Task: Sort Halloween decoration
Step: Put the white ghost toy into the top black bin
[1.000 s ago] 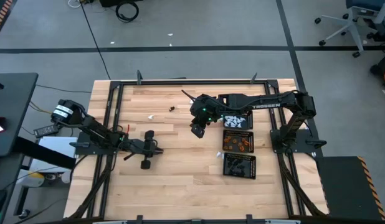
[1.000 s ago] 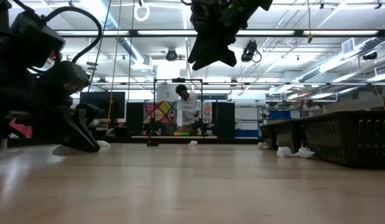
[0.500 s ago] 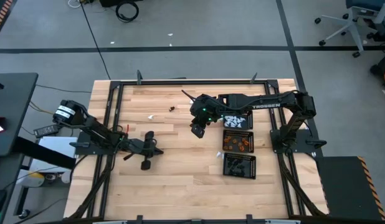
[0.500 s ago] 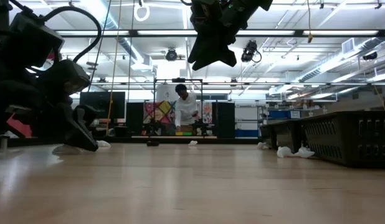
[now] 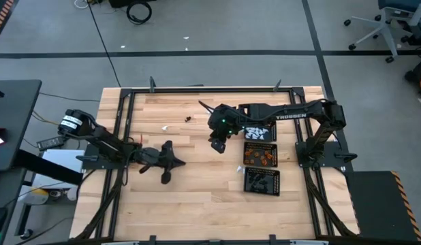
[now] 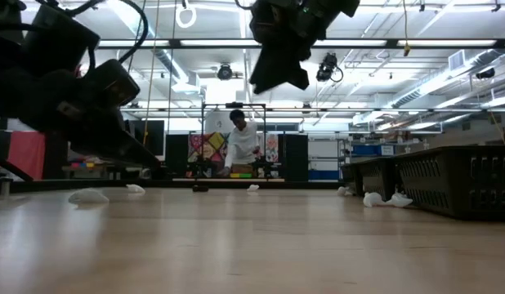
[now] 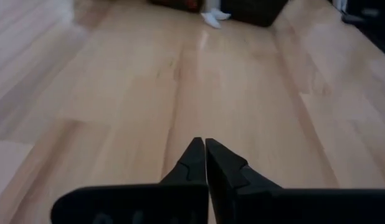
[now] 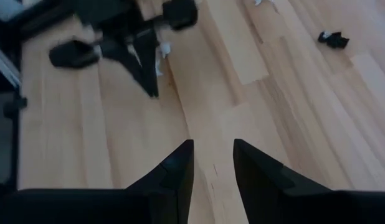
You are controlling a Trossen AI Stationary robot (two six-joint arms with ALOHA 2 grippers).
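Note:
My left gripper (image 5: 182, 162) (image 7: 205, 144) hangs shut a little above the table's left half, with nothing between its fingers. A white trinket (image 6: 89, 196) (image 8: 161, 51) lies on the wood close by it. Farther back lie another white trinket (image 5: 165, 127) and a black one (image 5: 188, 119) (image 8: 332, 39). My right gripper (image 5: 216, 143) (image 8: 213, 149) hangs open high over the table's middle and holds nothing. A white trinket (image 5: 240, 169) (image 7: 214, 18) lies beside the trays.
Three black mesh trays stand in a row at the right: one with white pieces (image 5: 259, 131), one with orange pieces (image 5: 259, 156), one with black pieces (image 5: 261, 180). A black metal frame (image 5: 210, 89) runs round the table. Bare wood lies at the near side.
My left gripper has risen off the table, moved a little toward the right edge and tipped up, its fingers now pointing nearer level. The white trinket it stood over has stayed on the wood.

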